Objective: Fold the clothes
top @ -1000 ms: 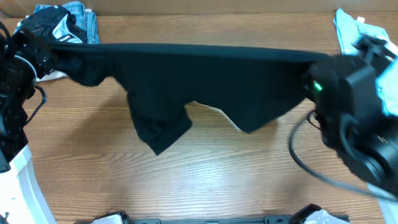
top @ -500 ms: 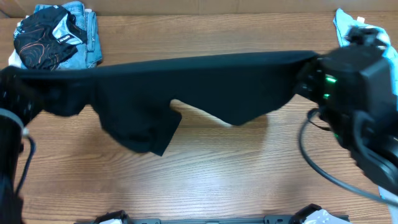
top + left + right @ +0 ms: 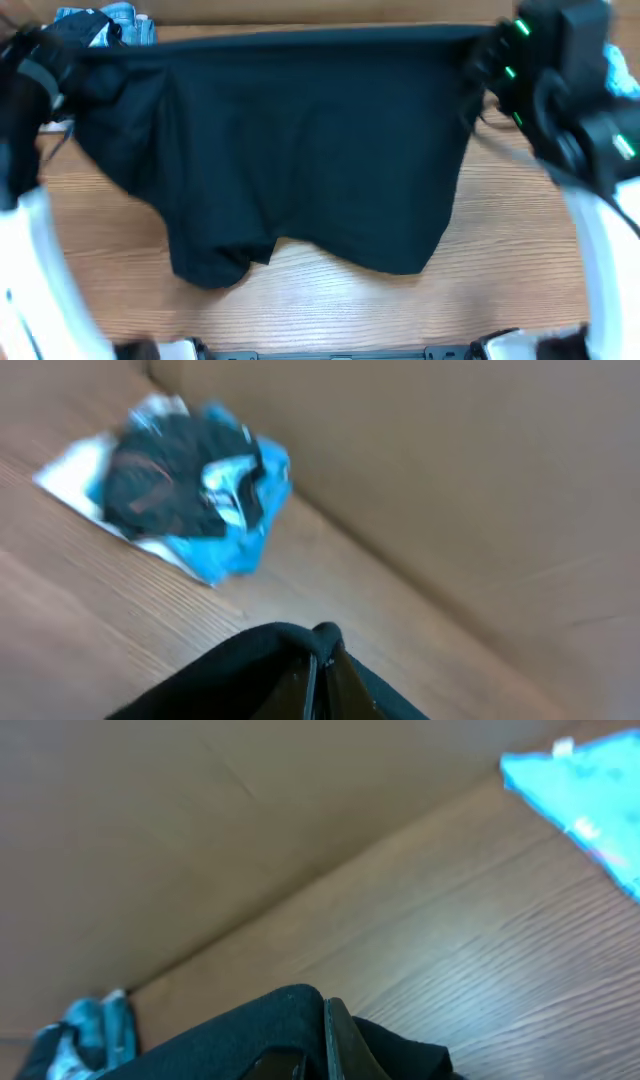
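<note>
A large black T-shirt [image 3: 300,150] hangs stretched between both arms, its top edge taut along the far side of the table and its lower part draped toward the front. My left gripper [image 3: 70,62] is shut on its left corner; in the left wrist view the fingers [image 3: 322,675] pinch a black fold [image 3: 240,670]. At the other end my right gripper [image 3: 480,50] is shut on the right corner, with black cloth [image 3: 250,1030] wrapped round its fingers [image 3: 335,1035]. A crumpled black printed T-shirt [image 3: 195,485] lies on folded light blue denim at the far left by the back wall.
A brown cardboard wall [image 3: 450,490] runs along the back of the wooden table [image 3: 330,305]. A light blue cloth [image 3: 585,800] lies at the far right. The right arm's cable [image 3: 560,175] hangs over the table's right side.
Both arms have carried the shirt's top edge toward the back. The cloth now spreads much deeper from back to front in the overhead view and covers most of the printed T-shirt.
</note>
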Robot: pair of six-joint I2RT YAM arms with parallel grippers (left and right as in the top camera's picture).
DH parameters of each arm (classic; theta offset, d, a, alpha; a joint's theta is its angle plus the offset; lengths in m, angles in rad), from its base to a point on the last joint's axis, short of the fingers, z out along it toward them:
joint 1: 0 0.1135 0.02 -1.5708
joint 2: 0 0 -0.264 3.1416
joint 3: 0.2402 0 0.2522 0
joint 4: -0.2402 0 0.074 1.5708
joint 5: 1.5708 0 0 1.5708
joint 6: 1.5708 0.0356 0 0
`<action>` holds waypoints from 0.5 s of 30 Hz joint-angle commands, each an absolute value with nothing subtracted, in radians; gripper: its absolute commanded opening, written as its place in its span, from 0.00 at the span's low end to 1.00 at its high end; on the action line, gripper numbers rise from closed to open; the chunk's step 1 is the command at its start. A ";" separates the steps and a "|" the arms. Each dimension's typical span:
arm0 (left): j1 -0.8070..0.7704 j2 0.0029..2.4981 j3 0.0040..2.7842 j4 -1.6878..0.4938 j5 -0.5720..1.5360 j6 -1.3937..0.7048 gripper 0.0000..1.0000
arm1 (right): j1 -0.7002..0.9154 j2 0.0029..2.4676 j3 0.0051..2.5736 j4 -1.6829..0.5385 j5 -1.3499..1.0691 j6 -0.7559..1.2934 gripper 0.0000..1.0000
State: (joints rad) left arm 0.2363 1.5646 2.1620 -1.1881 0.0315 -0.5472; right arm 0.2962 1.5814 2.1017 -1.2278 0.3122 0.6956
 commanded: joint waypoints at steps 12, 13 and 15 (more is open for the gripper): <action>0.054 2.089 2.157 -0.852 -0.037 -0.377 0.98 | 0.131 2.006 2.106 -0.972 0.343 0.470 1.00; 0.046 2.082 2.157 -0.867 -0.035 -0.377 1.00 | 0.130 1.997 2.109 -0.989 0.343 0.466 1.00; 0.035 2.059 2.157 -0.899 -0.033 -0.377 1.00 | 0.127 1.976 2.117 -1.028 0.346 0.467 1.00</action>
